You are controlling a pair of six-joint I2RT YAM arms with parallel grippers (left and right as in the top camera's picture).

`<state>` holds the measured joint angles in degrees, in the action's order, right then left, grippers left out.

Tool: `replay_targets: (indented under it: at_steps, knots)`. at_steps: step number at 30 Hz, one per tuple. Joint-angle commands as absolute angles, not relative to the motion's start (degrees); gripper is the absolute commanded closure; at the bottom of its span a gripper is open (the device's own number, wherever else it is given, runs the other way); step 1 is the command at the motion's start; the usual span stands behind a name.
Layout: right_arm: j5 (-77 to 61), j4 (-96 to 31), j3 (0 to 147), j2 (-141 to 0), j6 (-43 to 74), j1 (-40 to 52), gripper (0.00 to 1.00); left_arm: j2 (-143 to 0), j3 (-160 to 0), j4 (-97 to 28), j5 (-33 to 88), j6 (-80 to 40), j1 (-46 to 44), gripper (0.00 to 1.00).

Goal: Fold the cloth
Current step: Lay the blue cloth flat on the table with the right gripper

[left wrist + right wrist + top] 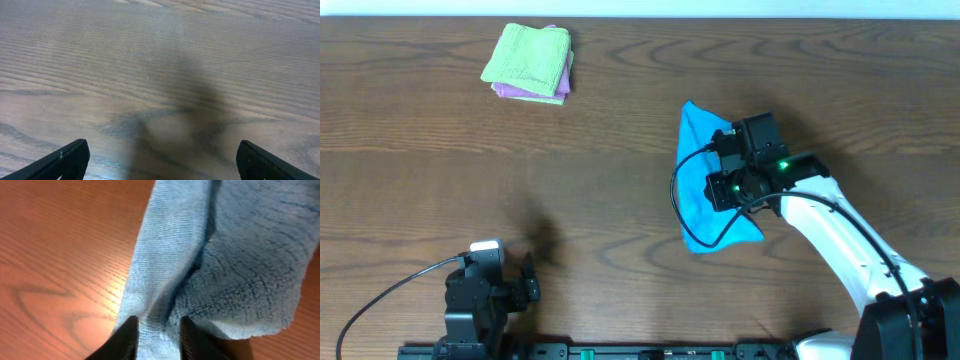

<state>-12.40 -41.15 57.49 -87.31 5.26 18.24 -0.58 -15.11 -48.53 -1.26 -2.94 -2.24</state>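
Cloth [240,255] under opening right end effector [159,330]

Overhead the right gripper [718,160] hides much of the blue cloth [695,135], which the wrist view crops.

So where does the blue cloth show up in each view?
Overhead: blue cloth right of centre, under the right gripper.
Left wrist: not in it; only the table.
Right wrist: fills centre and right, a fold between the fingers.
Shared landmark: the right gripper, in overhead and right wrist.
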Motion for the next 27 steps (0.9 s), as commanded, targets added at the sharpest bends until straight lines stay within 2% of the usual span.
replay_targets:
  at_steps: [1,2,13,18,20,24,27]
  knots:
    - [-10.9,-41.4,58.0,-87.2,6.2,19.0,0.61,-0.2,-13.2,-51.1,-1.0,-2.5,-1.8,0.05]
    - [-11.0,-41.5,58.0,-87.2,6.2,19.2,0.66,-0.2,-13.2,-51.1,-1.0,-2.5,-1.8,0.05]
    - [-13.3,-39.3,58.0,-87.9,9.8,23.9,0.67,-0.2,-13.2,-51.1,-1.0,-2.5,-1.8,0.05]
    - [-2.4,-41.2,58.0,-89.5,11.6,24.4,0.72,-0.2,-13.2,-51.1,-1.0,-2.5,-1.8,0.05]
    - [2.2,-40.4,58.0,-89.5,11.6,24.3,0.69,-0.2,-13.2,-51.1,-1.0,-2.5,-1.8,0.05]
    - [4.2,-37.4,58.0,-89.5,11.5,24.3,0.55,-0.2,-13.2,-51.1,-1.0,-2.5,-1.8,0.05]
    - [4.1,-35.7,58.0,-89.5,11.5,24.4,0.53,-0.2,-13.2,-51.1,-1.0,-2.5,-1.8,0.05]
